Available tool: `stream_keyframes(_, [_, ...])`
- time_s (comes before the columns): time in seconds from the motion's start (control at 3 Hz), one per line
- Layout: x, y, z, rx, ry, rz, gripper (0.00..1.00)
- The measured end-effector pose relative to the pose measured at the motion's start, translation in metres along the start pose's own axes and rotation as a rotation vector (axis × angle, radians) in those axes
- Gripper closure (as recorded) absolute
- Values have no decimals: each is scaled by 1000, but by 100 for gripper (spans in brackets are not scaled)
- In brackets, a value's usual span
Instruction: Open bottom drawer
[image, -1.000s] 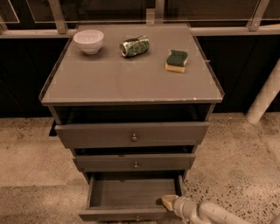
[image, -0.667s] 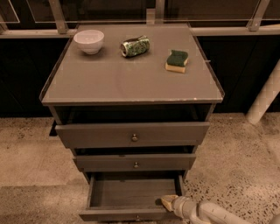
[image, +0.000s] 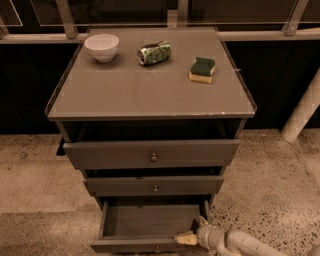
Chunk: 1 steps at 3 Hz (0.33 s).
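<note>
The bottom drawer (image: 150, 222) of the grey cabinet stands pulled out, its inside bare and its front (image: 135, 246) at the lower edge of the camera view. My gripper (image: 194, 229) reaches in from the lower right and sits at the drawer's front right corner. It is open, with one tan fingertip (image: 186, 239) lying on the top edge of the drawer front and the other (image: 202, 220) by the right side wall. The knob of the bottom drawer is in view just above the frame edge.
The middle drawer (image: 155, 186) and the top drawer (image: 152, 154) are above, each slightly out. On the cabinet top (image: 125, 95) are a white bowl (image: 102, 47), a crushed green can (image: 154, 52) and a green-yellow sponge (image: 202, 69). A white post (image: 302, 110) stands at right on speckled floor.
</note>
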<state>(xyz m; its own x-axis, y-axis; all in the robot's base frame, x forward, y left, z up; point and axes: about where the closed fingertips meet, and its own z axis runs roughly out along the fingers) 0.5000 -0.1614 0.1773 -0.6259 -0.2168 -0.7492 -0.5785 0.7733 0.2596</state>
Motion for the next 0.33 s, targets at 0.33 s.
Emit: stream_keyframes(0.33, [0, 0, 0, 0, 0, 0, 0])
